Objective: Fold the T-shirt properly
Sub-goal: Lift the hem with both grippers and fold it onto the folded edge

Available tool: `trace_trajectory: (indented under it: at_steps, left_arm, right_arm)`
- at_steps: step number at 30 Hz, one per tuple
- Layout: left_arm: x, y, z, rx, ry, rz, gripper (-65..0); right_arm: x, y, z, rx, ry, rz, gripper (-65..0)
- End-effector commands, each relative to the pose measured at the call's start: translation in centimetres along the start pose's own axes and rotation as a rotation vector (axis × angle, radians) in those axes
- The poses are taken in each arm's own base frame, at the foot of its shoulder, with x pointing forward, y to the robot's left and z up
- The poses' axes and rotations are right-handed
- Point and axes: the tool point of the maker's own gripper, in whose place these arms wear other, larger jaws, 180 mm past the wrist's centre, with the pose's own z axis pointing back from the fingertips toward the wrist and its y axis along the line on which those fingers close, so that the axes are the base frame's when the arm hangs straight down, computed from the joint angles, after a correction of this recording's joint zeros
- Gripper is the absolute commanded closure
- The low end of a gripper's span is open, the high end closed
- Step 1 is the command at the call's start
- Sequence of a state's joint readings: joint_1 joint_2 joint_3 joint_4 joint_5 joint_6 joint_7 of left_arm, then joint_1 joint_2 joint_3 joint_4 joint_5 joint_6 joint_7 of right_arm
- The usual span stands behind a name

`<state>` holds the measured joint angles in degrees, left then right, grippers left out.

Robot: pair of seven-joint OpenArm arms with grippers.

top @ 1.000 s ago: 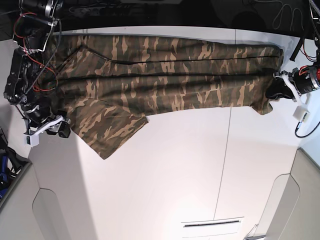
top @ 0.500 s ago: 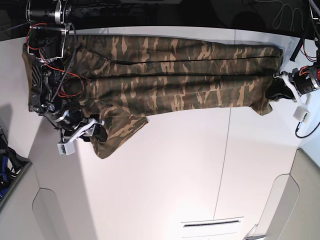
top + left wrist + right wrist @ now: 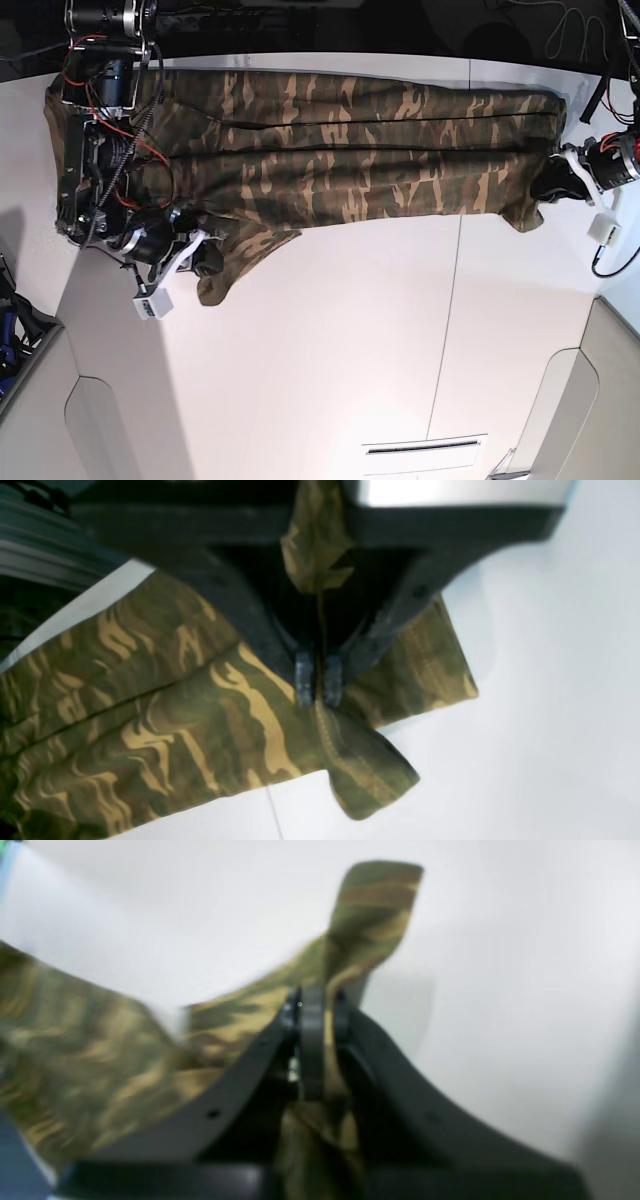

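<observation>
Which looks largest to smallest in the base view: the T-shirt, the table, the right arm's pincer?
1. Table, the widest area in view.
2. T-shirt, stretched across the table.
3. Right pincer, smallest, clamping the shirt's sleeve.

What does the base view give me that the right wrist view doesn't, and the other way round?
Only the base view shows the whole T-shirt stretched along the table, with the left gripper clamped on its far end. Only the right wrist view shows the right gripper close up: its fingertips are pinched together on a fold of cloth, a flap sticking up beyond them, though the image is blurred. Both show the camouflage shirt, the white table and the right gripper holding the sleeve end.
</observation>
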<state>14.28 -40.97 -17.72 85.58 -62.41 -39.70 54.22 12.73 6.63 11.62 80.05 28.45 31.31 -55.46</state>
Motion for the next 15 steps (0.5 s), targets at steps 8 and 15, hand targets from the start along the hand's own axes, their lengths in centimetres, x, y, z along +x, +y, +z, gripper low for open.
trace_trajectory:
  at_steps: [8,15]
  left_arm:
    - [3.3,-0.6,3.1,0.001,-0.030,-0.073,0.0]
    - [2.8,-0.9,4.9,0.023,-0.038,-0.087,0.0]
  right_arm:
    - [-1.4,1.3,7.5,-0.009,-0.126,0.014,0.0]
    - [-4.8,1.6,12.9,-0.081,-0.152,-0.001,0.0]
